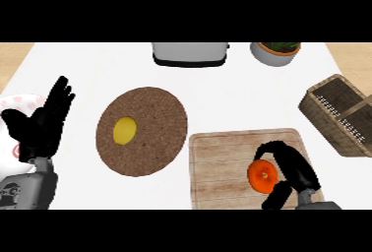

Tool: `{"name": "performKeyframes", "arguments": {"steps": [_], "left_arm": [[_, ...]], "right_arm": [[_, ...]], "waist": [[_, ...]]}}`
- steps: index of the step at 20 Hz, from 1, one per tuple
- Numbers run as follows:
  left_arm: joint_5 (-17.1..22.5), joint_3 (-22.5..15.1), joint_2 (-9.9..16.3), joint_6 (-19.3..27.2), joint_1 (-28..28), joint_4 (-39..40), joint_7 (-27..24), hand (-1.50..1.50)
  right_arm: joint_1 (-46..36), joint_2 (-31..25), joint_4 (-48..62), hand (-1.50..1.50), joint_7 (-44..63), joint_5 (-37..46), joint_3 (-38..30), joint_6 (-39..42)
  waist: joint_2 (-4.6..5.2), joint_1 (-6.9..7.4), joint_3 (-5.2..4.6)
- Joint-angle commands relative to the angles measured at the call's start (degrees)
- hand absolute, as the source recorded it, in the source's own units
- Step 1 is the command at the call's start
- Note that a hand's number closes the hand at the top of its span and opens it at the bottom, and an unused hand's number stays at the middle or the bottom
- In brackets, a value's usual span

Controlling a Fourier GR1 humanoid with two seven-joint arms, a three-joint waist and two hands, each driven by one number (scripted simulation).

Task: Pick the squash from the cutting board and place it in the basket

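Two black hands are seen coming in from the lower edge of the head view. The right hand (292, 170) is curled round the orange squash (262, 175), with fingers arched over its top and the thumb below it, so that the squash is held just above or on the right part of the wooden cutting board (218, 167); whether it is lifted clear cannot be told. The wicker basket (341, 115), divided into compartments, is set at the right edge, apart from the board. The left hand (42, 123) is kept open with fingers straight and pointing up near the left edge, at rest, partly in front of a white plate with pink marks (16, 104). A round brown mat (142, 131) is laid left of the board, and a yellow object (124, 130) is placed on it. A grey toaster (190, 53) and a potted plant (276, 52) are found at the far edge. No writing or brand can be read anywhere.
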Motion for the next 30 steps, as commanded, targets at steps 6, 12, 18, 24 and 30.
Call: {"name": "performKeyframes", "arguments": {"steps": [6,12,18,24,30], "left_arm": [[-0.50,-1.79,-1.18,-0.36,-2.52,1.49,-0.29,0.00],[-1.25,-1.58,-1.46,0.43,-3.55,3.50,-1.76,0.00],[-1.42,-1.78,-1.94,0.33,-1.13,3.83,-2.79,0.00],[-1.77,0.60,-0.28,1.24,-2.76,6.15,-3.49,0.00],[1.57,2.15,1.73,-2.77,1.85,2.32,-2.96,0.00]], "right_arm": [[-13.31,9.16,7.13,1.50,33.41,-4.34,4.97,-19.46],[-22.44,9.32,10.84,1.50,35.68,-10.40,11.21,-43.57],[-30.40,9.37,8.78,1.50,39.49,-8.67,18.76,-61.18],[-38.97,9.37,5.08,1.50,57.13,6.89,19.15,-58.19],[-49.39,9.37,2.23,1.50,69.63,15.50,10.40,-43.69]], "waist": [[1.61,3.28,1.57],[1.57,3.29,1.61],[0.95,2.14,1.48],[0.52,-0.24,1.36],[0.40,-0.02,1.39]]}}
